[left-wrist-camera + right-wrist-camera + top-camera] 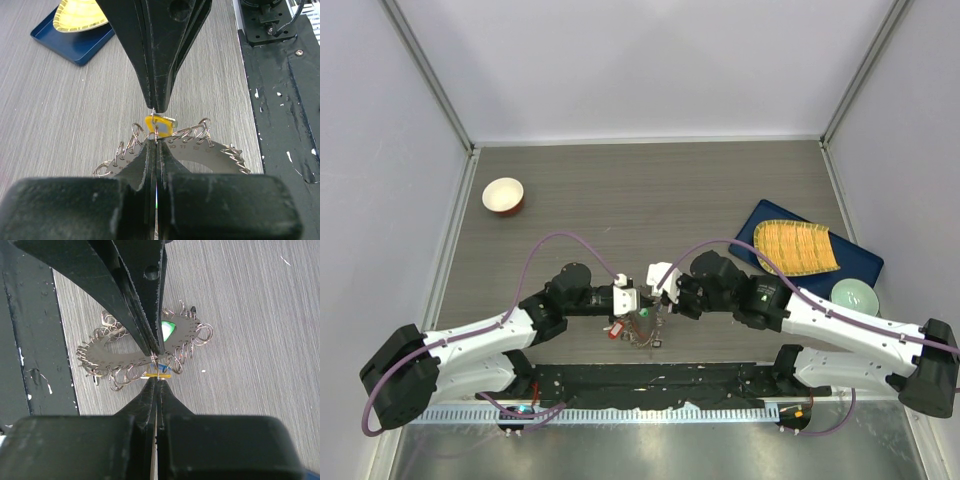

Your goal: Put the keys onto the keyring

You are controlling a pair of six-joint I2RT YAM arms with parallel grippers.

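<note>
The keyring (210, 152) is a flat grey toothed disc with small wire rings along its rim, held up in the air above the front part of the table. My left gripper (156, 141) is shut at the disc's rim, pinching a thin wire ring. My right gripper (158, 380) faces it tip to tip and is shut on the same thin wire, where a yellow-tagged key (161, 125) hangs between the two tips. In the right wrist view the keyring (125, 356) carries a green tag (168, 329), and the yellow tag (159, 375) sits just beyond my fingertips. A red tag (616, 331) is beside the disc.
A red-and-white bowl (503, 195) stands at the back left. A blue tray (850, 262) with a yellow ridged item (795, 247) and a pale green bowl (855, 297) are on the right. A black mat (650, 385) runs along the front edge.
</note>
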